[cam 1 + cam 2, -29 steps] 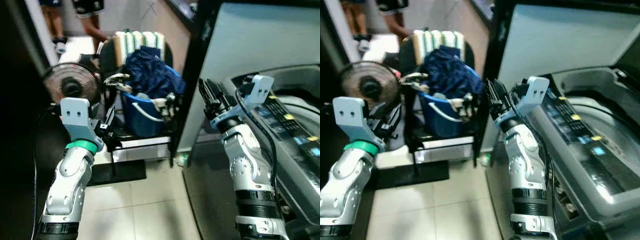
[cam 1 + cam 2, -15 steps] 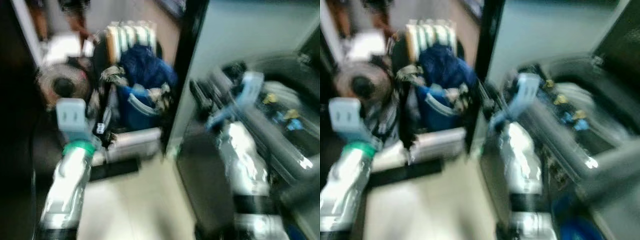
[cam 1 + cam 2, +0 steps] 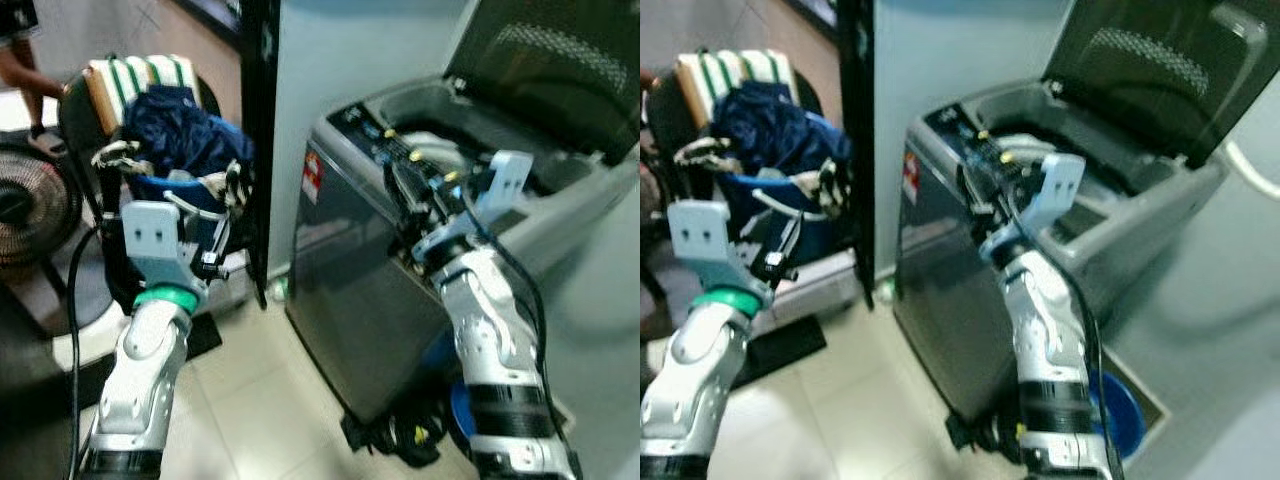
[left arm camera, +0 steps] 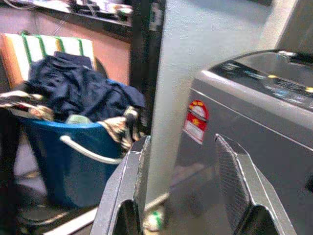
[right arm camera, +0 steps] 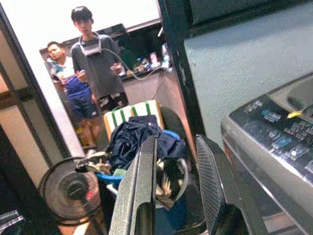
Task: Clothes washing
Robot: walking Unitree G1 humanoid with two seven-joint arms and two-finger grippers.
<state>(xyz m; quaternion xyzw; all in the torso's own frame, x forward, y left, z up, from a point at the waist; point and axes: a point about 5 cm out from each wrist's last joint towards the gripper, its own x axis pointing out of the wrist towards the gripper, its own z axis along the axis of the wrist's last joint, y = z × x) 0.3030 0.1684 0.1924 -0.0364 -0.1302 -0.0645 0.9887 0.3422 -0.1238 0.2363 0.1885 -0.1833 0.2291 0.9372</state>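
Pale floor tiles (image 3: 250,390) are spreading across this narrow laundry corner, with a light grey wall behind. From the head camera, a grey top-loading washing machine (image 3: 350,300) is standing on the robot's right with its dark lid (image 3: 540,70) tilted up and open. Off to the left, a blue plastic bucket (image 3: 190,205) is sitting heaped with dark navy clothes (image 3: 180,125), resting against a green-and-white striped cushion (image 3: 125,80). A round black fan (image 3: 20,205) is peeking in at the far left edge, and a black vertical post (image 3: 260,150) is standing between the bucket and the machine. The left gripper (image 3: 222,255) is hovering low in front of the bucket, empty. The right gripper (image 3: 415,195) is hanging over the machine's control panel (image 3: 400,150), touching nothing.

Over to the left wrist camera: the two black fingers (image 4: 234,181) are spread wide apart with nothing between them, framing the machine's grey front and its red sticker (image 4: 195,120); the bucket of navy clothes is lying beyond, well apart.

Now the right wrist camera: its fingers (image 5: 139,191) are also standing parted and empty, pointing towards the bucket and fan. Two people (image 5: 93,63) are standing in the bright doorway behind, and the control panel is sitting beside the gripper.
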